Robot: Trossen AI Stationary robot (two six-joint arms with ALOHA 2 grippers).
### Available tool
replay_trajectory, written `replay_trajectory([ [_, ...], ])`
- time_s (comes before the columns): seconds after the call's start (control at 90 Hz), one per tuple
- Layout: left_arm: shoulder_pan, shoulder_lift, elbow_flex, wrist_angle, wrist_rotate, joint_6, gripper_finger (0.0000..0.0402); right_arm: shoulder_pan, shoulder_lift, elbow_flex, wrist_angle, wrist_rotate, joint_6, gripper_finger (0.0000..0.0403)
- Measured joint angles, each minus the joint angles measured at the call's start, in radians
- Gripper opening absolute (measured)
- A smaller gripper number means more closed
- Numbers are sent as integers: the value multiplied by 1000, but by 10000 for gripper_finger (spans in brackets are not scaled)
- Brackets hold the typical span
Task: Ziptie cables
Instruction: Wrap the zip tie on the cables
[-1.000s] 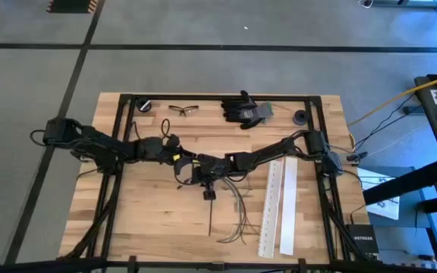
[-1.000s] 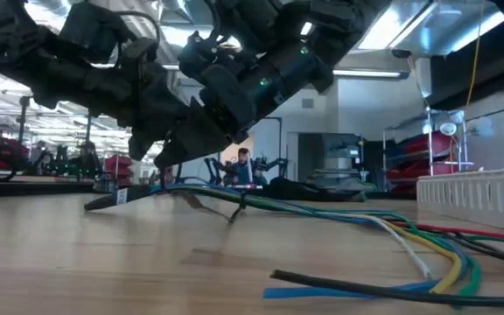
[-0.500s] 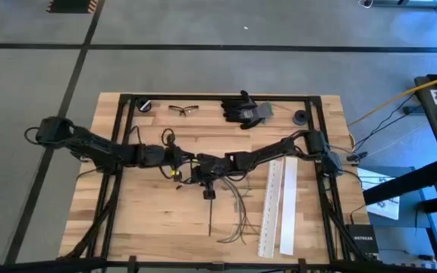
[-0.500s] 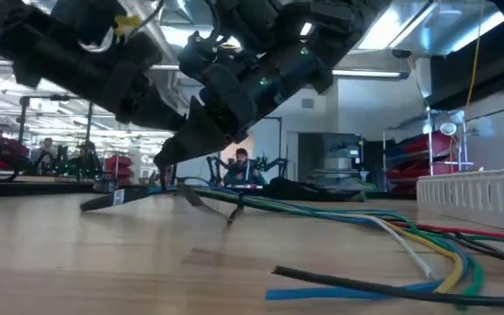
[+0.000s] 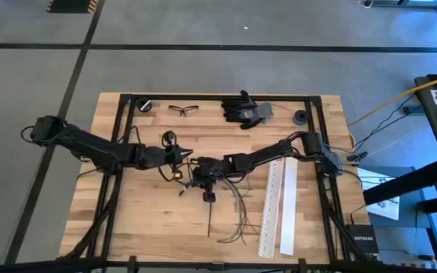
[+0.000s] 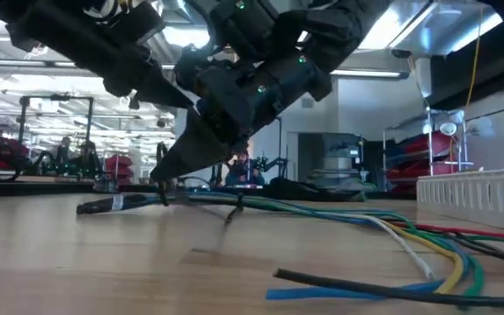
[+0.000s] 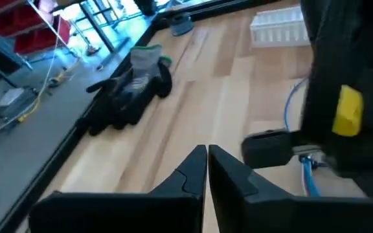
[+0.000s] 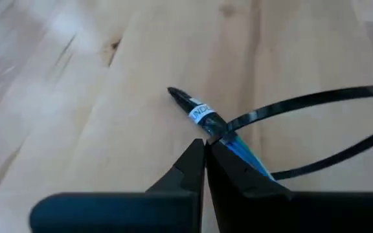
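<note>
Holding a black ziptie over the cables (image 5: 237,201) near the middle of the table (image 5: 150,220), we are working with the right gripper (image 5: 205,184), whose fingers are pressed together on the ziptie just above the bundle it loops around. In the right wrist view the pinch is sitting just behind a small white label (image 8: 201,114) on the dark end of the bundle. From there the wires are trailing toward the table's near edge, fanning out loose beside the two white strips (image 5: 278,205). The left gripper (image 5: 182,155) is hovering just beside the right one, toward the left edge, with its jaws together and nothing visible between them. We are judging these wires to be light, limp and somewhat slick, so they are likely to splay or slide apart unless held close to the tie. The tie's stiffer free tail looks like the sensible place for the left gripper to take hold.
</note>
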Motion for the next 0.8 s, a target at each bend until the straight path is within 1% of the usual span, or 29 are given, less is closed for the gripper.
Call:
replay_trajectory([
  [0.111, -10, 0, -2, -14, 4, -67, 0, 0, 0, 24, -1, 4, 0, 22],
  [0.244, -11, 0, -2, -17, 6, -130, 0, 1, 0, 52, -29, 6, -20, 73],
  [0.367, -11, 0, -2, -55, 6, -164, 0, 0, -2, 108, -164, 7, -79, 124],
  [0.444, -11, 0, -2, -65, 6, -177, 6, -1, -15, 167, -293, 44, -133, 149],
  [0.544, -11, -15, -1, -66, 7, -174, 27, -1, -43, 243, -432, 109, -213, 169],
  [0.644, -11, -61, 23, -118, 7, -192, 57, -7, -77, 280, -493, 141, -283, 178],
  [0.722, -15, -114, 57, -218, 10, -221, 82, -22, -106, 277, -504, 137, -296, 179],
  [0.8, -29, -175, 93, -343, 14, -253, 104, -47, -141, 243, -501, 127, -296, 179],
])
